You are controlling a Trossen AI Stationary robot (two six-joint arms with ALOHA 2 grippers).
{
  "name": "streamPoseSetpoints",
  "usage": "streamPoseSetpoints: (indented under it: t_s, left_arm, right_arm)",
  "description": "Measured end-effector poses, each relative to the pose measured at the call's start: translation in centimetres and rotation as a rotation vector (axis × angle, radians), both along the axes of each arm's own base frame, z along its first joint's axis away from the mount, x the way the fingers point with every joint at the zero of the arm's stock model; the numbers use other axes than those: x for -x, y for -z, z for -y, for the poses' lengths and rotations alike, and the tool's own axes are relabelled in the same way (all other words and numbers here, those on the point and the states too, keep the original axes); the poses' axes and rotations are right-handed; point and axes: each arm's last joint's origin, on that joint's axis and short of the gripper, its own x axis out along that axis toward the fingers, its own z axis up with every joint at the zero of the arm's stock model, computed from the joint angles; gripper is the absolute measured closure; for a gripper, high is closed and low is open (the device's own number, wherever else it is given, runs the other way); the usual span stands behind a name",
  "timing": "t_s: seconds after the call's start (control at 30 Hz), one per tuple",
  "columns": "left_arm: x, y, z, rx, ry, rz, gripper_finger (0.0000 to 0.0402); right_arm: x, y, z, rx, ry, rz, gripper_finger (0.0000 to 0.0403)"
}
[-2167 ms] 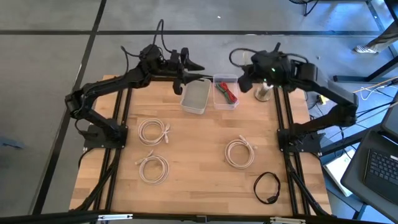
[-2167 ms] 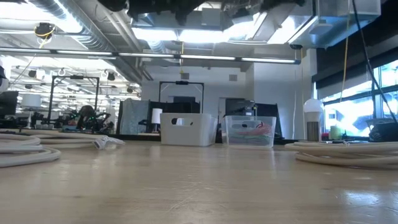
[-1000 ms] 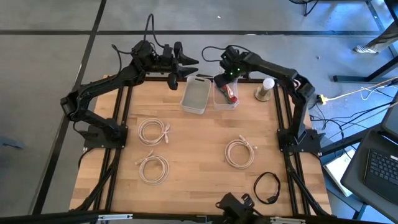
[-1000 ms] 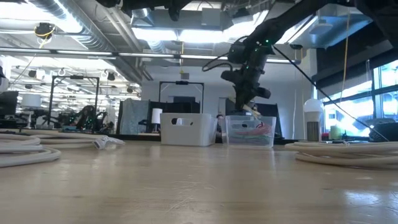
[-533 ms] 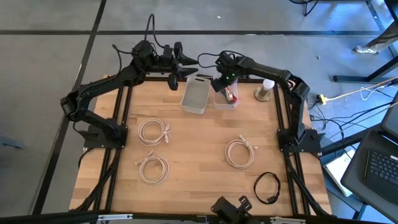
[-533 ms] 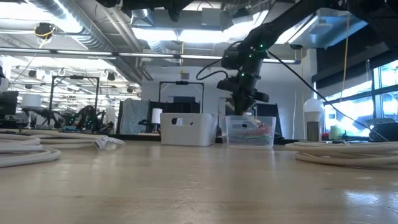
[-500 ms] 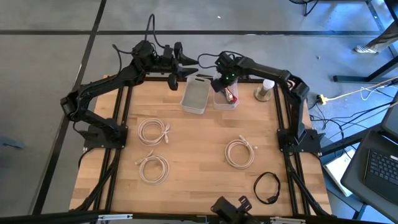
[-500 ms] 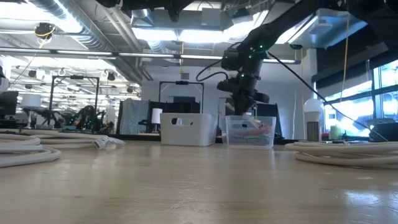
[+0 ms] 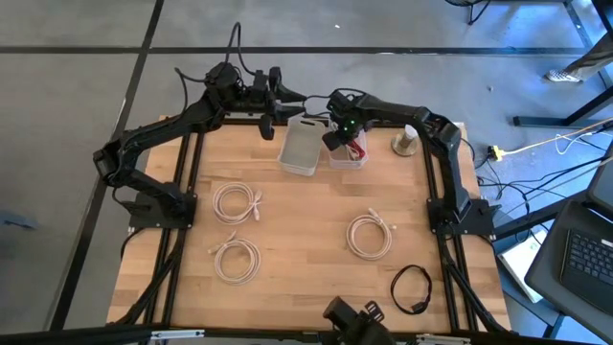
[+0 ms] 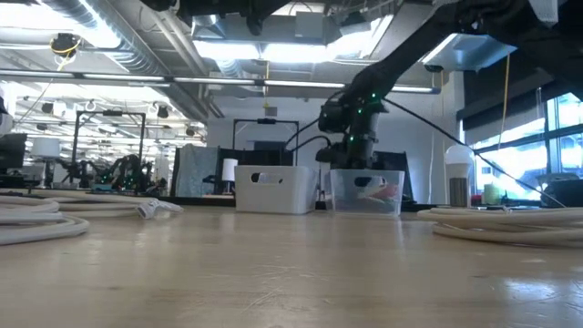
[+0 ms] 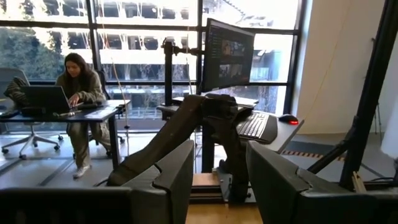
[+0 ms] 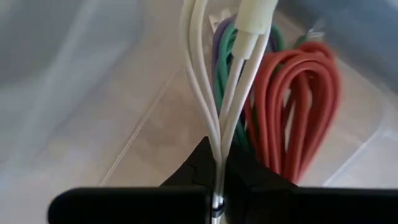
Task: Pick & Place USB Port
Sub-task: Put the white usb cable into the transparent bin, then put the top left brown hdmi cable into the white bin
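My right gripper [image 9: 335, 137] reaches down into the clear bin [image 9: 356, 159] at the table's far edge, shut on a bundled white USB cable [image 12: 214, 93]. The cable's white plug [image 12: 255, 15] hangs over red [image 12: 308, 102] and green [image 12: 227, 56] cables lying in that bin. In the low view the gripper [image 10: 353, 162] stands at the clear bin's rim [image 10: 366, 173]. My left gripper [image 9: 290, 100] hovers open and level above the far edge, beside the white bin [image 9: 301, 149], with nothing between its fingers [image 11: 177, 171]. My right gripper pinches several strands of the folded white cable [image 12: 216, 152] between its two fingers, coming from above and pointing down. The strands run along the fingers and hang below them into the clear bin. Whether the plug end rests on the cables beneath, I cannot tell.
Three coiled white cables lie on the wooden table [image 9: 237, 203] [image 9: 236, 259] [image 9: 370, 235], and a black cable [image 9: 412, 287] lies near the right front. A small white-capped bottle [image 9: 410, 137] stands right of the clear bin. Black frame rails run along both sides.
My right gripper has come down with the white cable from above the clear bin into it, drifting slightly toward the table's left, and stays shut on the cable.
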Motion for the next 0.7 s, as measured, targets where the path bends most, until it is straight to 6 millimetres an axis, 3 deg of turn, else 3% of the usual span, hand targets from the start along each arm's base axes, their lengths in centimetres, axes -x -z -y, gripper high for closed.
streamPoseSetpoints:
  t_s: [0.17, 0.33, 0.53, 0.7]
  left_arm:
    - [0.0, 0.3, 0.0, 0.019, 0.001, -0.024, 0.0261]
    - [0.0, 0.4, 0.0, 0.024, 0.000, -0.031, 0.0261]
    - [0.0, 0.4, 0.0, 0.023, 0.001, -0.031, 0.0261]
    - [0.0, 0.4, 0.0, 0.022, 0.003, -0.032, 0.0261]
  right_arm:
    - [0.0, 0.8, 0.2, -0.012, 0.002, -0.012, 0.0381]
    - [-0.1, 0.5, 0.2, 0.001, 0.002, 0.002, 0.0324]
    - [0.0, -0.9, 0.2, 0.027, 0.004, 0.028, 0.0272]
    - [0.3, -2.9, -0.1, 0.058, 0.004, 0.066, 0.0258]
